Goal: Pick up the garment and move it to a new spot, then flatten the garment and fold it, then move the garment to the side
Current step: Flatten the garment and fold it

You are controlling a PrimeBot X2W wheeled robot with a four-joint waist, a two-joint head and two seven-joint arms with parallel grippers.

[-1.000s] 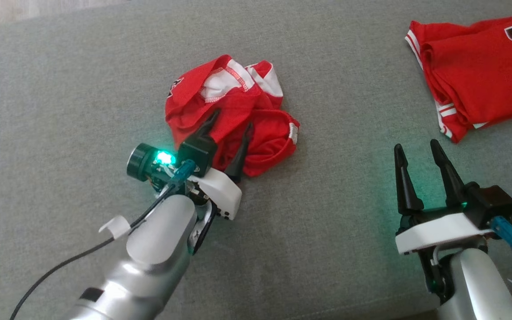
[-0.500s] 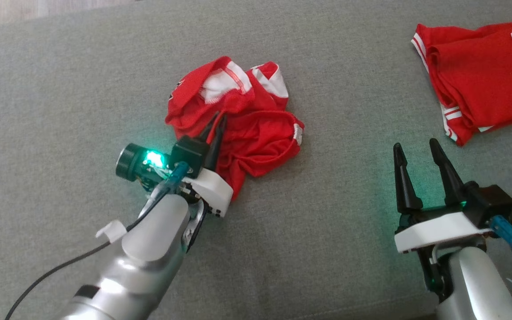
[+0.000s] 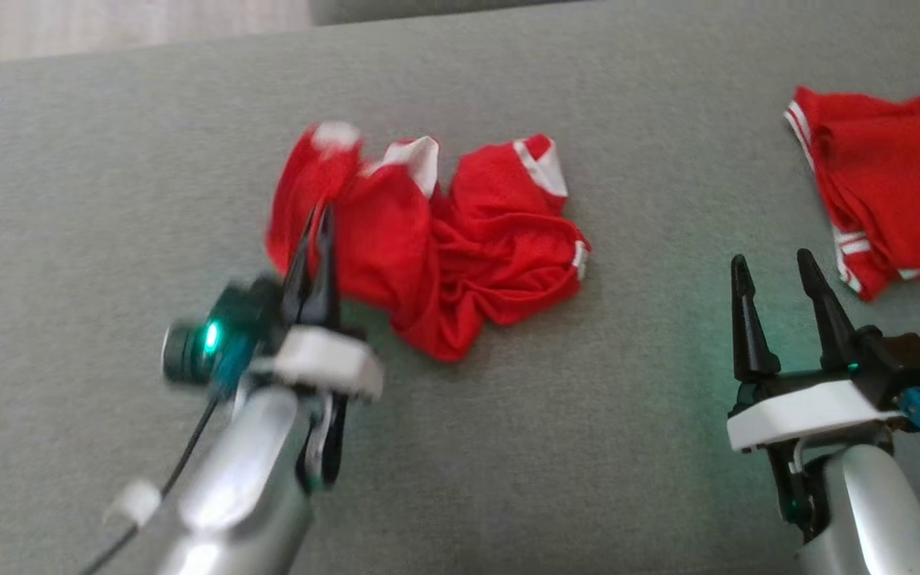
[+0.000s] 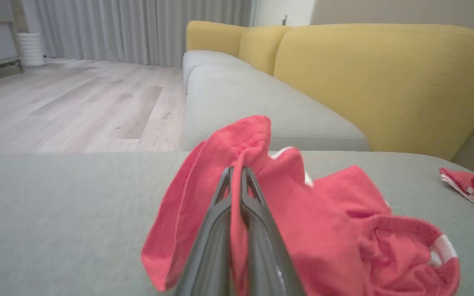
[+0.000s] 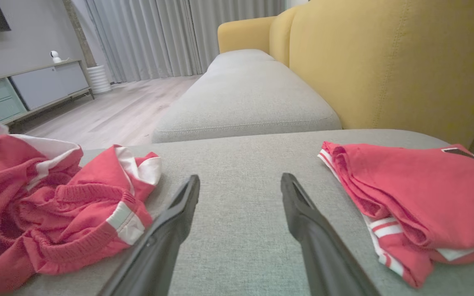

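Here the left gripper [image 3: 319, 214] is closed tight on the red garment [image 3: 460, 247], with a fold of the cloth caught between its two dark fingers. In the left wrist view the fingers of this gripper [image 4: 237, 170] meet at their tips and a strip of red fabric runs down between them. The pinched part of the garment [image 4: 323, 222] stands up in a peak above the fingertips. The rest trails off to the right in a crumpled heap, white trim showing at its edges.

The garment lies near the middle of the grey cushion [image 3: 588, 447], with its left side raised in the grip and its right side resting on the cushion. The left arm and the raised cloth are blurred in the head view.

The right gripper [image 3: 772, 259] has its fingers spread wide with nothing between them. It sits over bare cushion, to the right of the garment and apart from it. In the right wrist view this gripper [image 5: 240, 179] points along the cushion, with the crumpled garment [image 5: 35, 205] on the left and a folded jersey [image 5: 418, 193] on the right.

The folded jersey [image 3: 891, 200] lies flat near the right edge of the cushion, well apart from the garment. It is red with white stripes along one edge. Behind the cushion are a yellow sofa back [image 5: 385, 61], a pale wooden floor [image 4: 76, 102] and grey curtains [image 4: 138, 28].
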